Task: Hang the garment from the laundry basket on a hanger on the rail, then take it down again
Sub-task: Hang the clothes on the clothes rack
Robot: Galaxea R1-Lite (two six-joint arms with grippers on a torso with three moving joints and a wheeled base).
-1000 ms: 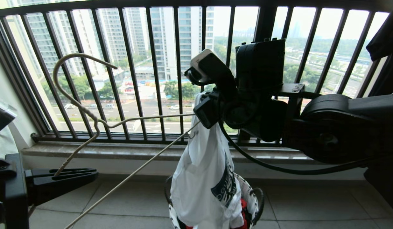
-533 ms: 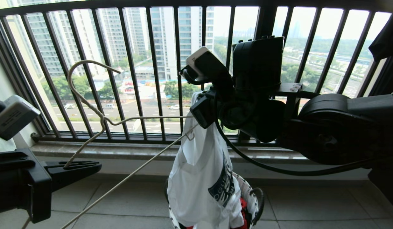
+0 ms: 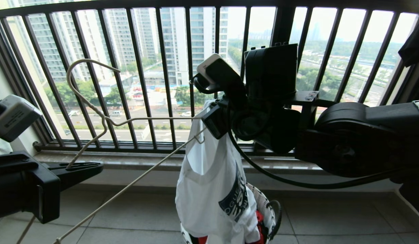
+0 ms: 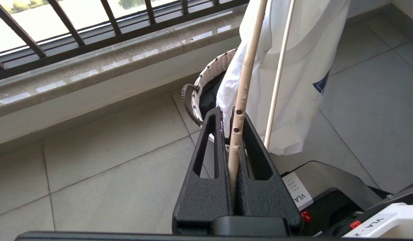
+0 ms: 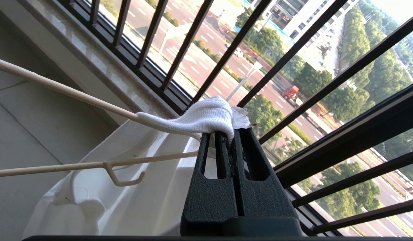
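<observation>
1. The basket [image 3: 269,217] stands on the floor tiles below the right gripper's fingers; inside it show a red cloth [image 3: 260,217] and something dark, and the lower end of the shirt [image 3: 209,189] hangs down into or just in front of its mouth.
2. The shirt's chest carries a dark blue logo [image 3: 235,198] with white lettering; the fabric folds across it and the letters cannot be read in full.
3. A white label on the robot's body, seen in the left wrist view, begins "VLA" [image 4: 299,197]; the rest is too small to read.
4. The right gripper [image 5: 230,135] has its fingers closed tight on the shirt's ribbed collar, pinned at the fingertips where one end of the hanger [image 3: 104,118] meets the cloth.
5. The left gripper [image 4: 231,129] has its fingers clamped on the hanger's other arm, which runs up out between the fingertips; the hook stands free in the air above them.
</observation>
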